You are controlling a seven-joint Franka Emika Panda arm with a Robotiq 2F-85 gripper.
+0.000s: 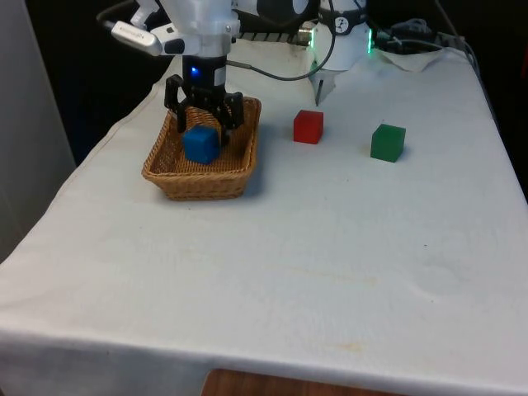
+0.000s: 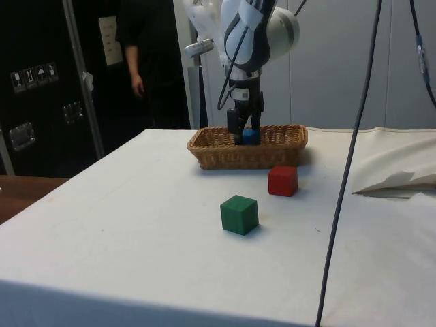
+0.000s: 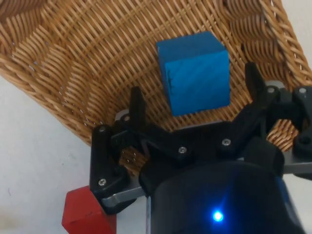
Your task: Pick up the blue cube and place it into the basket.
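The blue cube point(image 1: 200, 144) point(image 2: 251, 136) point(image 3: 195, 73) lies inside the woven wicker basket point(image 1: 198, 183) point(image 2: 231, 157) point(image 3: 73, 63), resting on its floor. My black gripper point(image 1: 205, 124) point(image 2: 244, 133) point(image 3: 195, 90) hangs just above the basket, open. One finger stands on each side of the cube, with a gap between each finger and the cube's faces. The basket stands on the white cloth at the front view's left, close to the robot's end of the table.
A red cube point(image 1: 308, 126) point(image 2: 282, 180) point(image 3: 85, 214) sits on the cloth just beside the basket. A green cube point(image 1: 388, 142) point(image 2: 239, 214) lies further out. A black cable point(image 2: 347, 170) hangs across the side view. A person point(image 2: 133, 48) stands behind the table.
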